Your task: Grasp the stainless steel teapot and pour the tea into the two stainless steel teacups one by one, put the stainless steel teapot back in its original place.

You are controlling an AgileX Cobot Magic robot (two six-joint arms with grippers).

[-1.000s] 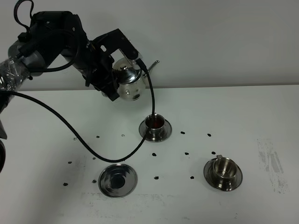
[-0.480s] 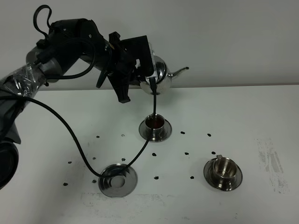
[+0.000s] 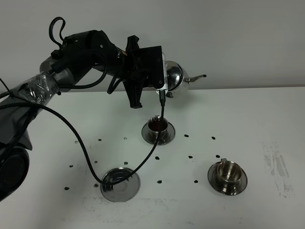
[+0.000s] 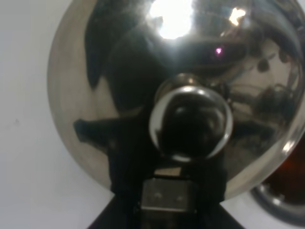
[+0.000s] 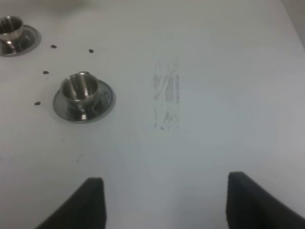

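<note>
Change: teapot (image 3: 172, 76) had swung rightward and levelled out within the last second, its spout now pointing right.
Teapot: hung high, up and behind the filled cup (image 3: 158, 127).
Left gripper (image 3: 163, 81): pressed together on the teapot's handle side.
Right gripper (image 5: 165, 180): fingers spread, holding nothing.
Meaning: first pour looked done; the empty cup (image 3: 228, 172) was probably next.
Room: bare table (image 3: 267, 119) lay open between the cups and off to the right.
Edges: table's far edge ran behind the teapot in the high view; cable (image 3: 162, 112) drooped past the filled cup and across the saucer (image 3: 121, 191), a possible snag.
</note>
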